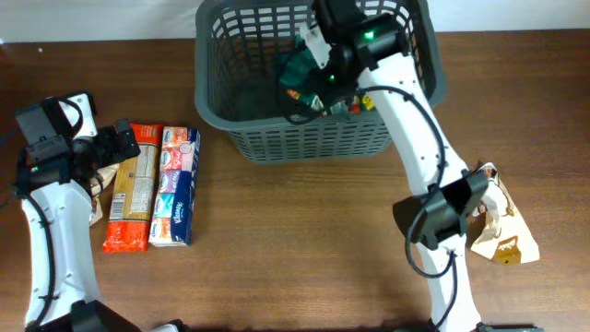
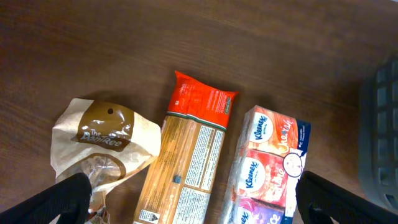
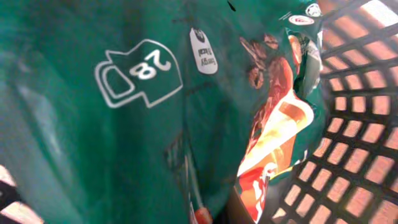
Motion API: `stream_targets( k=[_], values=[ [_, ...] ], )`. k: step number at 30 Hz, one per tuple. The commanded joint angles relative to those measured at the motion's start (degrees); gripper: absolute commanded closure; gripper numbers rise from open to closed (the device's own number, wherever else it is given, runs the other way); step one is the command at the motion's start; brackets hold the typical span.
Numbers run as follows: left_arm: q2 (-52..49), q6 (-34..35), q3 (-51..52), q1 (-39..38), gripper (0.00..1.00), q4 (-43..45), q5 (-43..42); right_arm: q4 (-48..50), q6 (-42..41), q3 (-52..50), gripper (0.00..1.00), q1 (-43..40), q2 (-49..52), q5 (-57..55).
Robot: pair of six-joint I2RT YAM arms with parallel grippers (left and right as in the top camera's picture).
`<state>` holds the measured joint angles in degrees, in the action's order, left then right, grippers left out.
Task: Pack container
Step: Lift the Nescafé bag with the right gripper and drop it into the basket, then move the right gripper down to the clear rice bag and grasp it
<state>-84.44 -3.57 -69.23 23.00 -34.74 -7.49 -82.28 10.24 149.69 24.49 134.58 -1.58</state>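
Note:
The container (image 1: pixel 304 140) is a dark grey lattice basket at the back centre. My right gripper (image 1: pixel 318 88) reaches inside it, shut on a green packet (image 1: pixel 300 66) that fills the right wrist view (image 3: pixel 124 124); its orange-red printed edge lies by the basket's lattice wall (image 3: pixel 354 124). My left gripper (image 1: pixel 115 143) is open and empty, hovering over the goods at the left (image 2: pixel 193 202). Under it lie an orange packet (image 2: pixel 193 149), a Kleenex tissue pack (image 2: pixel 267 162) and a brown-and-white paper bag (image 2: pixel 106 137).
The orange packet (image 1: pixel 129 189) and the tissue pack (image 1: pixel 175 184) lie side by side on the wooden table at the left. Another brown-and-white paper bag (image 1: pixel 502 231) lies at the right, next to the right arm's base.

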Motion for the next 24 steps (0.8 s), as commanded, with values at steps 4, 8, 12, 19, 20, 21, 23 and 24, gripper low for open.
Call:
stream_targets(
  k=[4, 8, 12, 19, 20, 21, 23, 24],
  values=[
    [-0.37, 0.11, -1.2, 0.31, 0.01, -0.04, 0.26, 0.48, -0.9, 1.75, 0.96, 0.24, -2.93, -0.35],
    [-0.37, 0.11, -1.2, 0.31, 0.01, -0.07, 0.26, -0.04, -0.9, 2.82, 0.74, 0.13, -6.62, -1.95],
    [-0.37, 0.11, -1.2, 0.31, 0.01, -0.04, 0.26, -0.04, -0.9, 4.55, 0.34, 0.13, -13.94, -7.96],
    [-0.37, 0.11, -1.2, 0.31, 0.01, -0.07, 0.26, -0.79, -1.36, 5.27, 0.26, -2.47, -28.92, -20.33],
    [-0.37, 0.11, -1.2, 0.31, 0.01, -0.04, 0.26, -1.53, -2.16, 5.25, 0.26, -4.52, -31.01, -20.28],
    [-0.37, 0.11, -1.2, 0.31, 0.01, -0.07, 0.26, -2.03, -3.06, 5.11, 0.26, -6.47, -32.24, -20.09],
    [-0.37, 0.11, -1.2, 0.31, 0.01, -0.07, 0.24, -2.84, -5.11, 4.04, 0.26, -11.15, -34.34, -19.41],
    [-0.37, 0.11, -1.2, 0.33, 0.01, -0.04, 0.24, -3.02, -5.79, 2.73, 0.26, -14.47, -35.47, -18.51]
  ],
)
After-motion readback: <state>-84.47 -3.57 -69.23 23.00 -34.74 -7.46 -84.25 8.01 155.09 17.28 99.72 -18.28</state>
